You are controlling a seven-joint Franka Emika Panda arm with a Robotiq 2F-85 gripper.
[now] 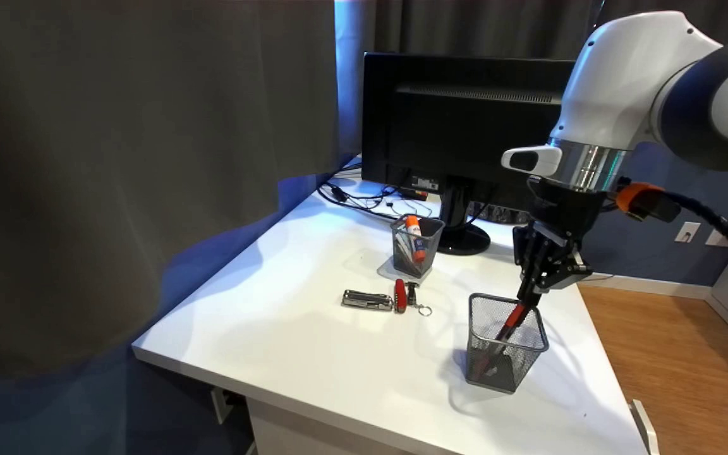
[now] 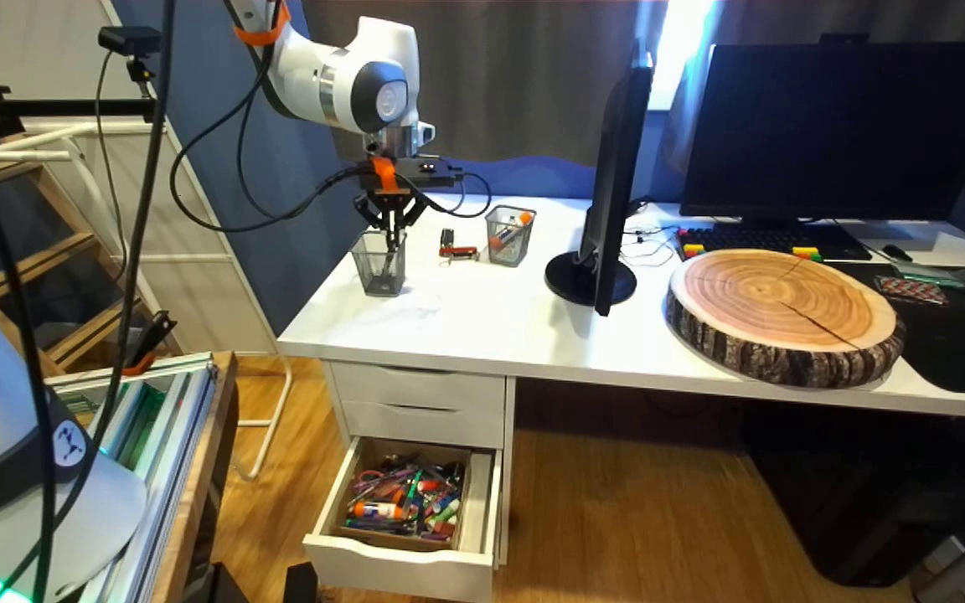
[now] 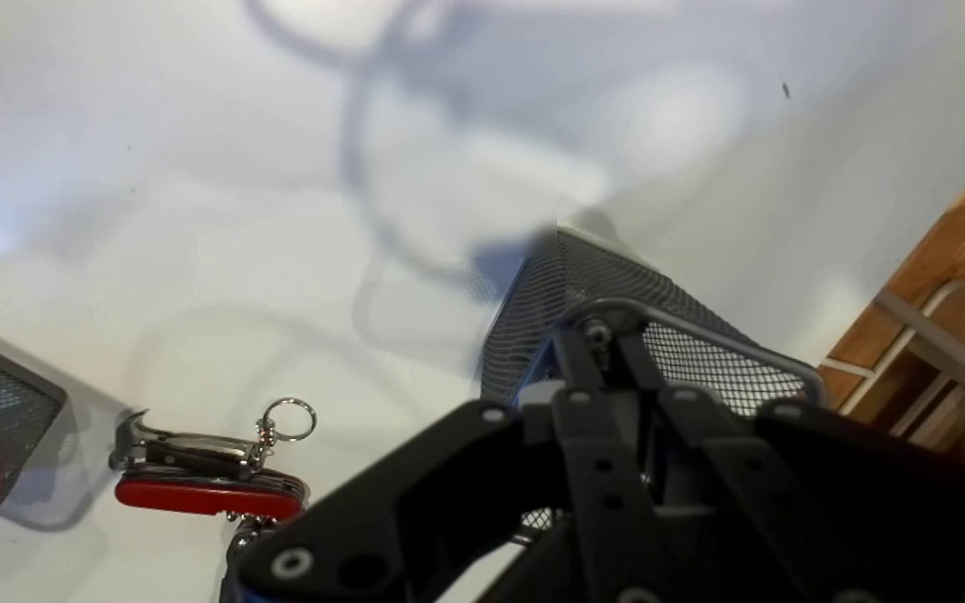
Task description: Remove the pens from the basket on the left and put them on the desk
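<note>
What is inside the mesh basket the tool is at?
A slim red pen slants inside the basket, its upper end at the tool; dark shapes show low through the mesh, too unclear to identify. In the wrist view, the tool covers most of the interior.

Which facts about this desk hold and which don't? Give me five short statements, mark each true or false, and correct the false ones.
The gripper points down at the mesh basket. True.
Nothing is in the mesh basket. False: a red pen slants inside it.
The red pocket knife lies on the desk. True.
The second mesh cup lies on its side. False: the second mesh cup stands upright, with an orange-capped stick inside.
A desk drawer is pulled open. True.
</note>
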